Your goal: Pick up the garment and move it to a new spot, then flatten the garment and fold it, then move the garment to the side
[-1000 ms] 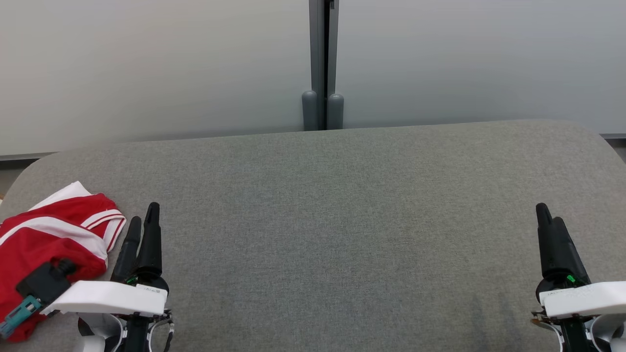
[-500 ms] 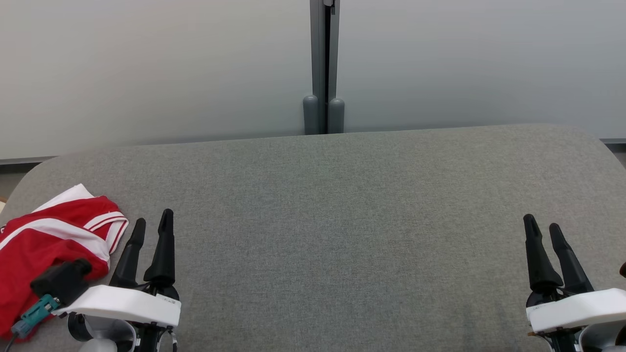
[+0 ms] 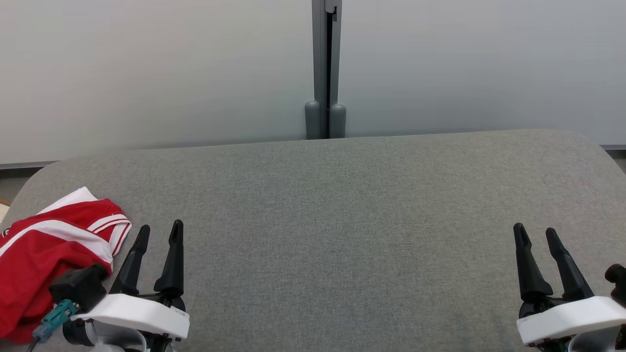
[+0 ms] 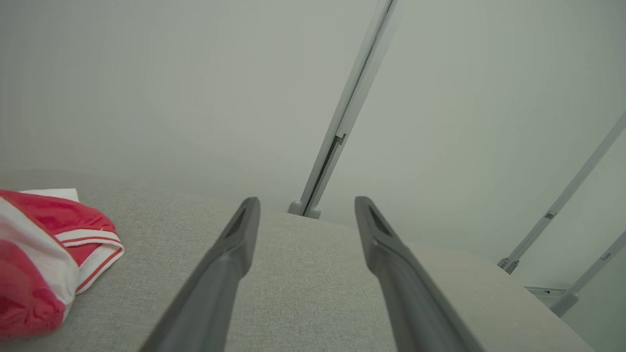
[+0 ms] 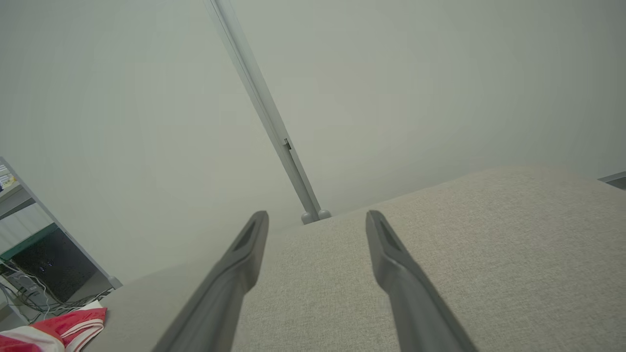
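Over the table (image 3: 342, 220), left gripper (image 3: 160, 226) and right gripper (image 3: 534, 229) have rotated, open

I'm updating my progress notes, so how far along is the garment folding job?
Done: apparently nothing; the red and white garment lies bunched at the grey table's left end, not flat or neatly folded. In hand: nothing; the left tool and right tool are open and empty, neither touching it. Left: picking up, moving, flattening, folding, setting aside.
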Robot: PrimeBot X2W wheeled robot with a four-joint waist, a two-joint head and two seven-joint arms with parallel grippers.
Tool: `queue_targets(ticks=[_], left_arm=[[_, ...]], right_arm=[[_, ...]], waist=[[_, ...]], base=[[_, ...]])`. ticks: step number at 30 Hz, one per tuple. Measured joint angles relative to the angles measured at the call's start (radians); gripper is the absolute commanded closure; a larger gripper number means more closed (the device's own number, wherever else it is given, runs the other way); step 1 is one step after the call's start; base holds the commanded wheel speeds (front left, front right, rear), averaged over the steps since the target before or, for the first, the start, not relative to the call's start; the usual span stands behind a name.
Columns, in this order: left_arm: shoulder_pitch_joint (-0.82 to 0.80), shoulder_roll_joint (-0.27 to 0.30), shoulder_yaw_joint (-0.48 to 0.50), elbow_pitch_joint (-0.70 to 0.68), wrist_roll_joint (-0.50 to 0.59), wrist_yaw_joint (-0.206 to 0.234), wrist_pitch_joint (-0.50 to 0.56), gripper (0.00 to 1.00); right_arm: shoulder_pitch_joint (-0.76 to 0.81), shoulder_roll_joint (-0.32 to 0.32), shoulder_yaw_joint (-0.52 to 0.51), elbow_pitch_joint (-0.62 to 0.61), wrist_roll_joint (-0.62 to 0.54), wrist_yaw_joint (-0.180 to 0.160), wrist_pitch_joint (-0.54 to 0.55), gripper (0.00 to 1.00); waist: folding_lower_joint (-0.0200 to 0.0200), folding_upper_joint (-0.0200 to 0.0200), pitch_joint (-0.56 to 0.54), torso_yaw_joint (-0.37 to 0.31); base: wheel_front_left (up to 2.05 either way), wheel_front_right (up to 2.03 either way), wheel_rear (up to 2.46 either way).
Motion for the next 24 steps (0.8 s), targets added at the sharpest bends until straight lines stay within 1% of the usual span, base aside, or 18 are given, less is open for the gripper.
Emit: queue_targets(ticks=[17,24], left_arm=[[0.019,0.005,-0.008,0.057,0.154,0.008,-0.041,0.0],[0.026,0.005,-0.008,0.078,0.197,0.009,-0.055,0.0]], right_arm=[[0.041,0.003,0.002,-0.027,-0.166,0.0,-0.002,0.0],[0.059,0.008,0.002,-0.028,-0.21,0.0,-0.005,0.0]], waist=[[0.0001,0.0,-0.018,0.001],[0.0,0.0,-0.023,0.002]], base=[[0.0,0.0,0.0],[0.0,0.0,0.0]])
